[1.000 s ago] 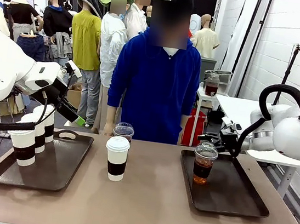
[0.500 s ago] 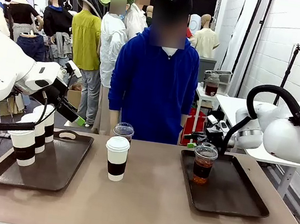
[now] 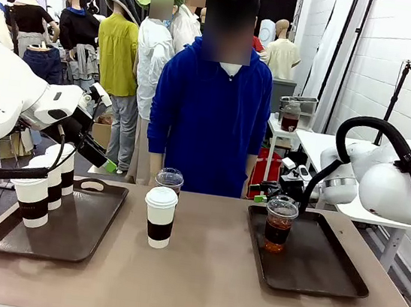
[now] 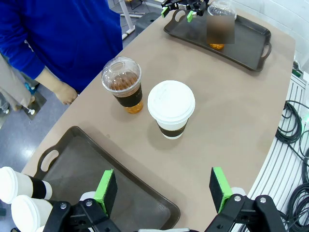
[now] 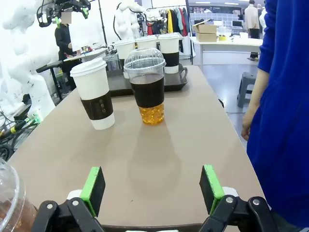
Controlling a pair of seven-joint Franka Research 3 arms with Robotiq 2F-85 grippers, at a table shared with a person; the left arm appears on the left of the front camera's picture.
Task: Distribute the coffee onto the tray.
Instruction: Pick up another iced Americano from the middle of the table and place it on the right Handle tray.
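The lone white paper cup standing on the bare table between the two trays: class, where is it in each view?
Front view: the white paper cup, middle, slightly left.
Left wrist view: the cup, centre.
Right wrist view: the cup, upper left.
Shared landmark: the clear iced coffee cup beside it.

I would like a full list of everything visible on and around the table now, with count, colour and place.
stacked-side paper cups: three, white with dark brown sleeves, on the left tray's left part
middle paper cup: one, white with brown sleeve, on bare table between the trays
middle iced coffee: one, clear with dark drink, just behind the middle paper cup
tray iced coffee: one, clear with dark drink, on the right tray
left tray, right tray: two, dark brown, at the table's ends
table: one, beige-brown
person: one, blue top, far side
left gripper: black with green pads, open, raised near the left tray
right gripper: same colours, open, low by the right tray
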